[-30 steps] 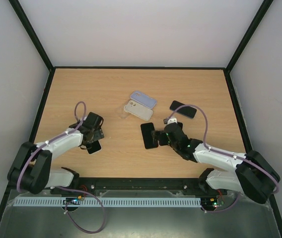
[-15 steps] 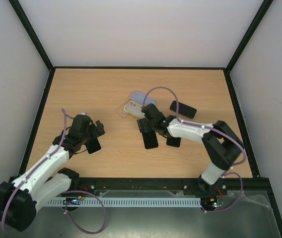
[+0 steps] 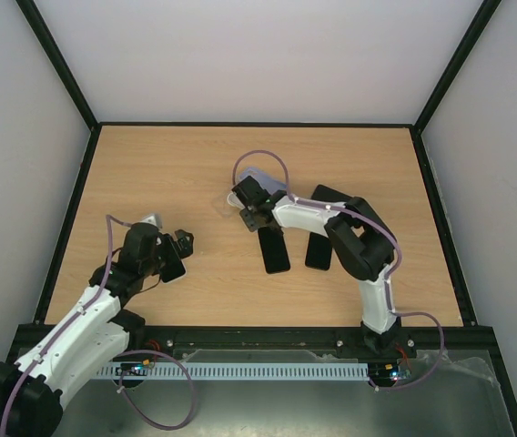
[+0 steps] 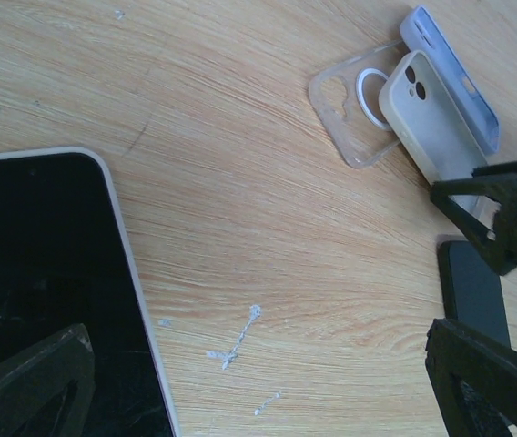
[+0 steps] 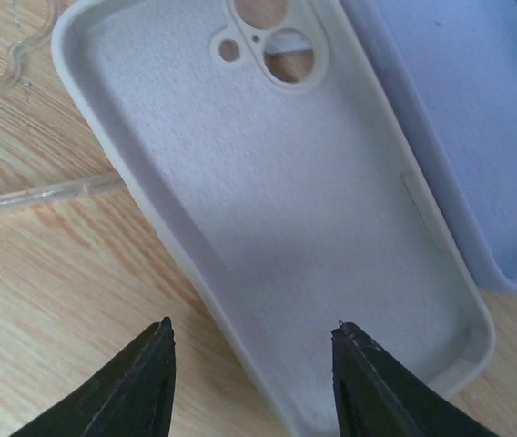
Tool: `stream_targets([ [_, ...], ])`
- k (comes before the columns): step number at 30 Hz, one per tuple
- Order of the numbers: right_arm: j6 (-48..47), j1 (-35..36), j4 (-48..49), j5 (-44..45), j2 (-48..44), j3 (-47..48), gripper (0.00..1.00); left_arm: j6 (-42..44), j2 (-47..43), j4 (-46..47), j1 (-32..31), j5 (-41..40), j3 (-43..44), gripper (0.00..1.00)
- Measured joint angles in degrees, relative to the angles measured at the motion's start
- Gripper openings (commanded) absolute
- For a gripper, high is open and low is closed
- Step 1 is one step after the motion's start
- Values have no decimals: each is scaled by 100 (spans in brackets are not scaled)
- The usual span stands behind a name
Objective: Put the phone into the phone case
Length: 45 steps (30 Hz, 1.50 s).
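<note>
Straddling the beige case (image 5: 268, 228) rim, right fingers (image 5: 131, 391) half-spread (left fingers (image 4: 486, 373) wide above a phone (image 4: 40, 264)).

Wood-grain table (image 3: 195, 164) is sitting in a boxed cell. Plain white walls (image 3: 258, 55) are closing it in at the back and both sides, black frame bars (image 3: 58, 66) running up the corners. Light is falling evenly, shadows looking soft. White scuffs (image 4: 238, 339) are showing on the wood. A slotted white strip (image 3: 240, 371) is lying along the near edge, grey metal (image 3: 268, 414) showing below it.
</note>
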Motion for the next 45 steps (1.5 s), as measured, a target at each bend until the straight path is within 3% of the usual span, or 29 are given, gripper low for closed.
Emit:
stream_targets([
  [13,-409,24,-284,186,658,717,2,52,33,251,0,173,-24,100],
  [26,-177,227,-662,146,601,868,2,-7,20,337,0,173,-76,100],
  [45,2094,1753,-769,-599,-876,-710,2,-238,-17,496,0,492,-398,100],
])
